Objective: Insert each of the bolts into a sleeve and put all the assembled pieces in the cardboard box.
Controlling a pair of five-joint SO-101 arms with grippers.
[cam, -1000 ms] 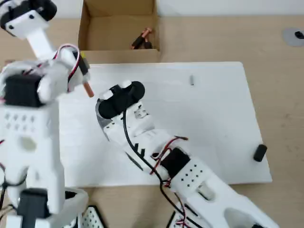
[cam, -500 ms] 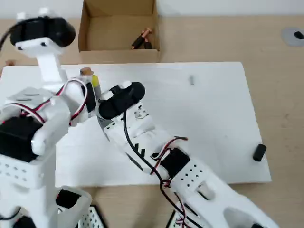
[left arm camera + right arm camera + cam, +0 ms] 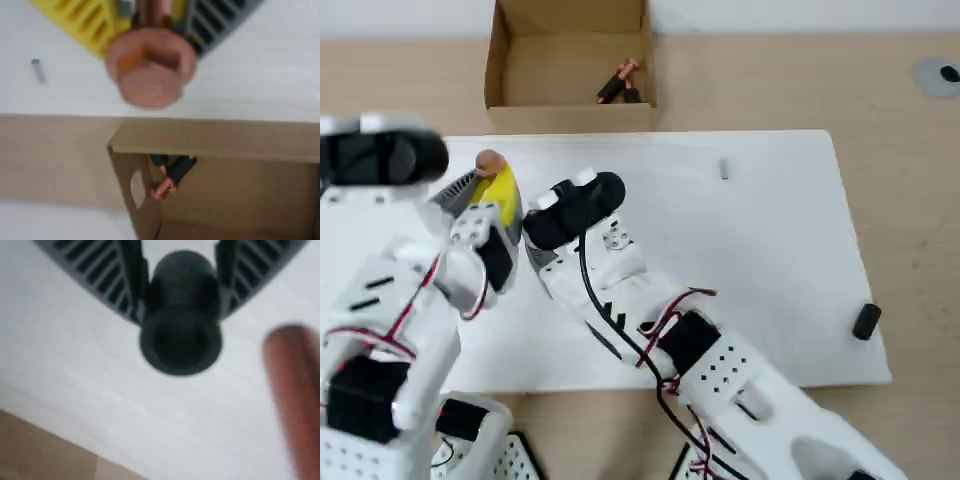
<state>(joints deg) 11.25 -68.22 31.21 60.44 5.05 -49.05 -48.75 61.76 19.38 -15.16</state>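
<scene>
Left end effector [image 3: 486, 184] grips a copper bolt [image 3: 150, 67] over the white surface [image 3: 770, 250]; right end effector [image 3: 181, 270] clamps a black sleeve [image 3: 181, 337] just beside it.

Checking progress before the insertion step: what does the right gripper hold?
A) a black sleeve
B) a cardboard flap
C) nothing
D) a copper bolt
A: the right gripper is shut on a black sleeve, its bore open toward the wrist camera; the copper bolt sits in the left gripper.
</scene>
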